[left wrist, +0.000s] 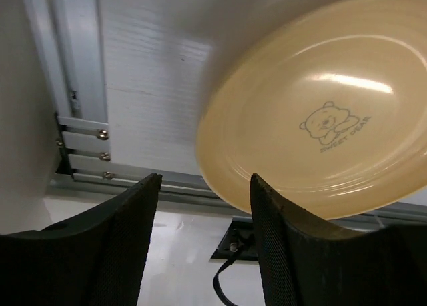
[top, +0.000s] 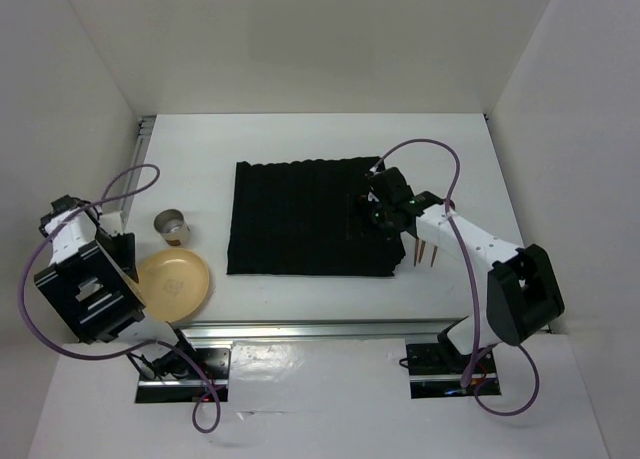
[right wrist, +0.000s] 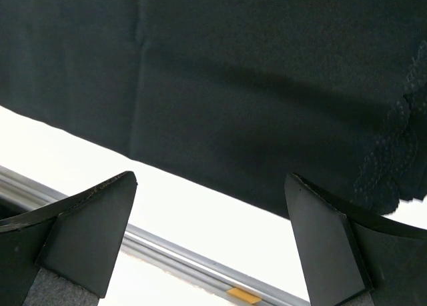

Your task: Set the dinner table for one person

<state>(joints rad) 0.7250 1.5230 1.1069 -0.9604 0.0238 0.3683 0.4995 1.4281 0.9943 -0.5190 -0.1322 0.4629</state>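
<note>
White and smooth, the dinner table (top: 300, 144) spans the whole work area inside silver rails (top: 300, 329). It is stiff and fixed, offers nothing to grip, and is probably slick enough for dishes to slide. A black mat (top: 300, 219) lies at its middle, soft and likely to wrinkle if dragged. A tan plate (top: 175, 282) and a metal cup (top: 171, 224) sit to the left, and three brown sticks (top: 425, 251) to the right. The left gripper (left wrist: 205, 186) is parted partway and empty, close beside the plate's rim, the sensible place to pinch it. The right gripper (right wrist: 210, 186) gapes wide over the mat's near edge, holding nothing.
</note>
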